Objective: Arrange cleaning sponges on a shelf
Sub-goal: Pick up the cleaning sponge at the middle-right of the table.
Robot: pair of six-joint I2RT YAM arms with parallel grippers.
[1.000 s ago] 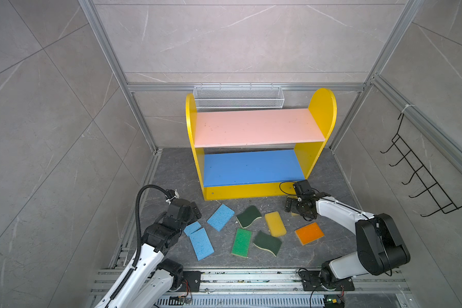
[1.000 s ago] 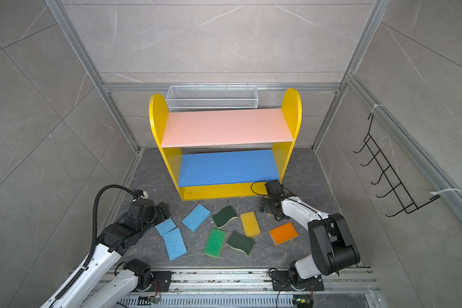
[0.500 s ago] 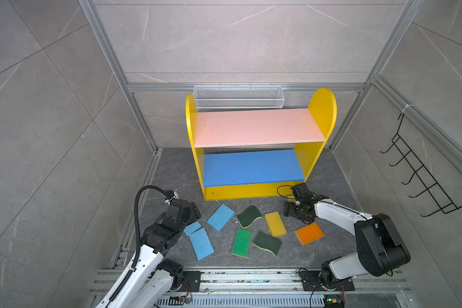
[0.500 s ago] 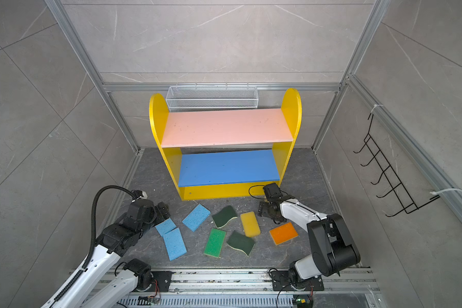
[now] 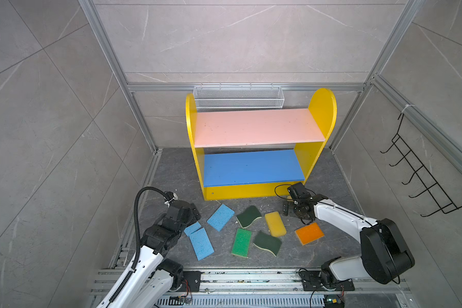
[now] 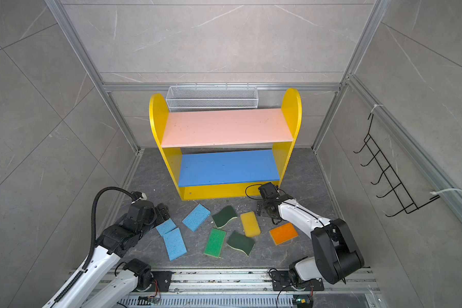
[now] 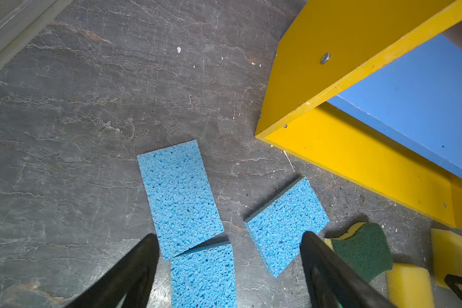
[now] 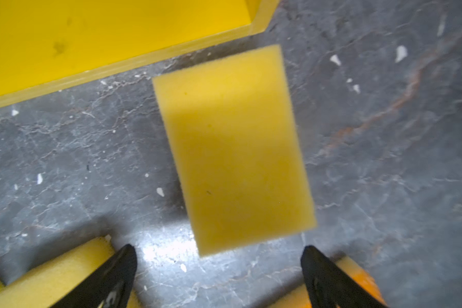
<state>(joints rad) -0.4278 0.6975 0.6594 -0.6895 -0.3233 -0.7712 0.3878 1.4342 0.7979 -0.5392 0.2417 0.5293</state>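
The shelf [image 5: 254, 128] stands at the back with bare pink and blue boards. Sponges lie on the floor in front of it: three light-blue ones [image 5: 220, 217] [image 5: 192, 228] [image 5: 202, 244], two dark-green wavy ones [image 5: 248, 216] [image 5: 267, 243], a bright-green one [image 5: 241, 242], a yellow block [image 5: 275, 224] and an orange one [image 5: 309, 233]. My left gripper [image 7: 228, 236] is open well above the floor by the overlapping blue sponges [image 7: 179, 197]. My right gripper [image 8: 218, 248] is open and low by the shelf's right foot. A second yellow block [image 8: 232, 149] lies just ahead of it, untouched.
A white wire mesh basket [image 5: 238, 97] hangs on the wall behind the shelf. A black wire hook rack [image 5: 422, 176] is on the right wall. Aluminium frame rails [image 5: 134, 218] edge the dark stone floor. The shelf's yellow base [image 8: 91, 40] is close to the right gripper.
My right gripper has slid a little away from the shelf toward the near side. The left arm and the sponges have stayed where they were.
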